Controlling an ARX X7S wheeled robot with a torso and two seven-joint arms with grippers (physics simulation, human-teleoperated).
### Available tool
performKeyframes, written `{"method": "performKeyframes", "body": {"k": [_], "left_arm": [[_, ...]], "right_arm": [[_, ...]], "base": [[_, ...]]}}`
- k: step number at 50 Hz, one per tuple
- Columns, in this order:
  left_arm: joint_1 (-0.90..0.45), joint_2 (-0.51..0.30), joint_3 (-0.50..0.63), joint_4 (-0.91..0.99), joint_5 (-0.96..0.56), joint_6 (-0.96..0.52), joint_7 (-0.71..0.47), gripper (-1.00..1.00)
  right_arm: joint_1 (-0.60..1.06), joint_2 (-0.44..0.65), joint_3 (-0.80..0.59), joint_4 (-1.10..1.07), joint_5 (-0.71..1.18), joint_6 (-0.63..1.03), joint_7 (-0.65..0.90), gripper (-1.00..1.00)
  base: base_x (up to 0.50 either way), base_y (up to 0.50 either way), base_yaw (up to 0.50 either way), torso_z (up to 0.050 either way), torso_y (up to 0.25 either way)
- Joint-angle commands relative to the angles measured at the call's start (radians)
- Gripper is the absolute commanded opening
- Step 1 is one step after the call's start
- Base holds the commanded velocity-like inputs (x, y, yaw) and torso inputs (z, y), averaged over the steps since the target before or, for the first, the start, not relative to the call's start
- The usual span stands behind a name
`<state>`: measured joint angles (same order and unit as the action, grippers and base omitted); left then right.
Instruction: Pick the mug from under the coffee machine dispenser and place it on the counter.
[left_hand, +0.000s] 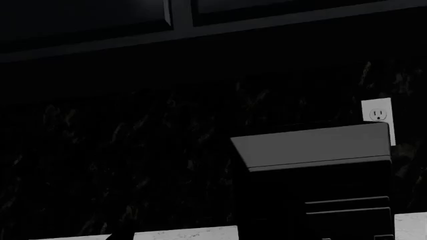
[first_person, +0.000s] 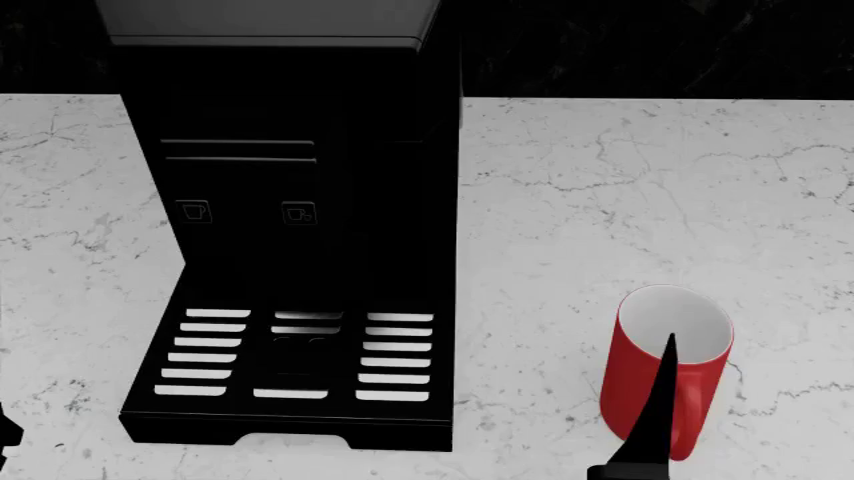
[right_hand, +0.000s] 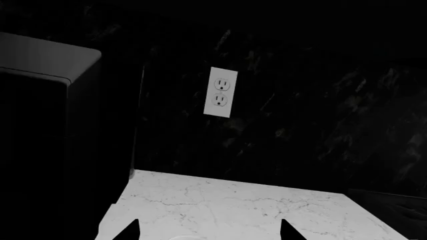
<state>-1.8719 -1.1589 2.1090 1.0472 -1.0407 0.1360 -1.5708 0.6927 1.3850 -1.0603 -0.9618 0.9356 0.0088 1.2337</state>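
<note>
The mug (first_person: 663, 378) stands upright on the counter (first_person: 574, 200), to the right of the machine (first_person: 287, 200) and nearer to me, well apart from its drip tray (first_person: 294, 355). The tray is bare; nothing stands under the dispenser. So I judge the placing is nearly done, or already done.

In the head view one black finger (first_person: 657, 410) of the right gripper (right_hand: 208, 231) crosses the near side of the mug. In the right wrist view I see two dark fingertips with a wide gap between them, and a pale curve at the edge of the picture that may be the mug rim, but I am not sure. The fingers are spread, not pinching the mug, I think. Of the left gripper I see nothing sure, so I cannot tell its state.

The mug looks glossy and stiff, like ceramic, so I expect it is slippery, somewhat heavy, and can break if it tips. It is tall, so it can fall over easily. Its handle seems to point toward me, behind the finger. I would grip it across the body, below the rim.

Its inside is white and I see nothing in it.

On the far dark wall there is an outlet (right_hand: 220, 92).
</note>
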Motion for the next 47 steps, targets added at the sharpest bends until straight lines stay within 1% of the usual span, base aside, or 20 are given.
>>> {"method": "performKeyframes", "body": {"k": [1,2,3,7,12,13,15,16,17,18,19,25,28,47], "left_arm": [[-0.424,0.076,0.481,0.000,0.014,0.256,0.000,1.00],[-0.476,0.091,0.536,0.000,0.015,0.281,0.000,1.00],[-0.483,0.091,0.543,0.000,0.018,0.280,0.000,1.00],[-0.484,0.083,0.531,0.000,0.015,0.251,0.000,1.00],[-0.484,0.082,0.498,0.000,-0.005,0.218,0.000,1.00],[-0.484,0.080,0.498,0.000,-0.004,0.216,0.000,1.00],[-0.484,0.076,0.504,0.000,0.002,0.218,0.000,1.00],[-0.484,0.073,0.504,0.000,0.003,0.218,0.000,1.00],[-0.484,0.071,0.505,0.000,0.005,0.219,0.000,1.00],[-0.484,0.071,0.501,0.000,0.003,0.214,0.000,1.00],[-0.484,0.067,0.494,0.000,0.002,0.206,0.000,1.00],[-0.484,0.054,0.501,0.000,0.014,0.199,0.000,1.00],[-0.484,0.046,0.488,0.000,0.011,0.191,0.000,1.00],[-0.484,0.061,0.438,0.000,-0.014,0.180,0.000,1.00]], "right_arm": [[0.242,0.072,-0.142,-0.085,0.023,0.013,0.010,1.00],[0.299,0.081,-0.198,-0.085,0.021,0.001,0.008,1.00],[0.355,0.086,-0.254,-0.085,0.020,-0.007,0.010,1.00],[0.577,0.101,-0.493,-0.085,0.003,-0.033,0.014,1.00],[0.910,0.109,-0.856,-0.085,-0.029,-0.068,0.027,1.00],[1.001,0.101,-0.951,-0.085,-0.031,-0.073,0.037,1.00],[1.269,0.050,-1.227,-0.085,-0.043,-0.107,0.094,1.00],[1.419,-0.100,-1.377,-0.085,-0.099,-0.251,0.244,1.00],[1.569,-0.183,-1.527,-0.085,-0.156,-0.318,0.336,1.00],[1.663,-0.182,-1.677,-0.085,-0.162,-0.319,0.337,1.00],[1.663,-0.182,-1.827,-0.085,-0.164,-0.318,0.337,1.00],[1.663,-0.188,-1.825,-0.085,-0.168,-0.316,0.337,1.00],[1.663,-0.186,-1.824,-0.085,-0.175,-0.316,0.337,1.00],[1.663,-0.202,-1.800,-0.085,-0.168,-0.313,0.337,1.00]], "base": [[0.00,0.00,0.00,0.000,0.000],[0.00,0.00,0.00,0.000,0.000],[0.00,0.00,0.00,0.000,0.000],[0.00,0.00,0.00,0.000,0.000],[0.00,0.00,0.00,0.000,0.000],[0.00,0.00,0.00,0.000,0.000],[0.00,0.00,0.00,0.000,0.000],[0.00,0.00,0.00,0.000,0.000],[0.00,0.00,0.00,0.000,0.000],[0.00,0.00,0.00,0.000,0.000],[0.00,0.00,0.00,0.000,0.000],[0.00,0.00,0.00,0.000,0.000],[0.00,0.00,0.00,0.000,0.000],[0.00,0.00,0.00,0.000,0.000]]}}
